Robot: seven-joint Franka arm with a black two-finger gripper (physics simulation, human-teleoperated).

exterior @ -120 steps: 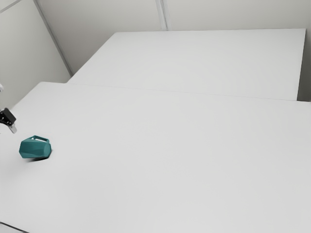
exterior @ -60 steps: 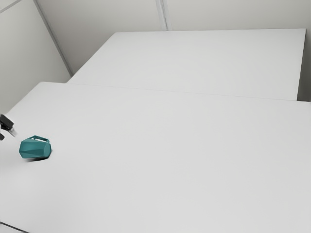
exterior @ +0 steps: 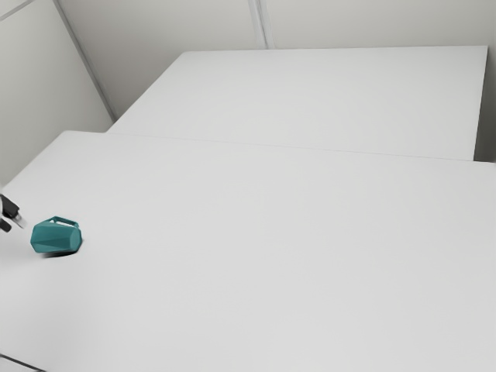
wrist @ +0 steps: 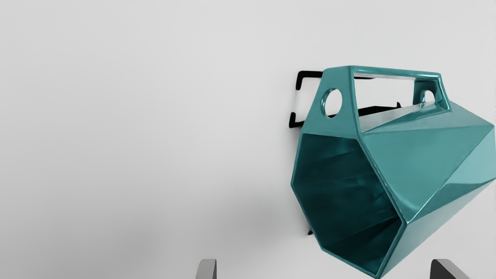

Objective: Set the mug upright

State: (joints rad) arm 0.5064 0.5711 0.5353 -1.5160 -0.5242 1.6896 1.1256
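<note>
My gripper is at the exterior view's left edge, just left of the teal mug and apart from it. The mug lies on its side on the table, handle up. In the wrist view the faceted mug turns its open mouth toward my hand, near one of the fingertips. My gripper stands open there, its tips wide apart and nothing held between them.
The white table extends away to the exterior view's right. Behind it stands another white surface. A thin dark line crosses the exterior view's lower left corner.
In the exterior view my gripper has moved lower, to about the mug's height in the picture, staying by the left edge. The mug lies as before.
</note>
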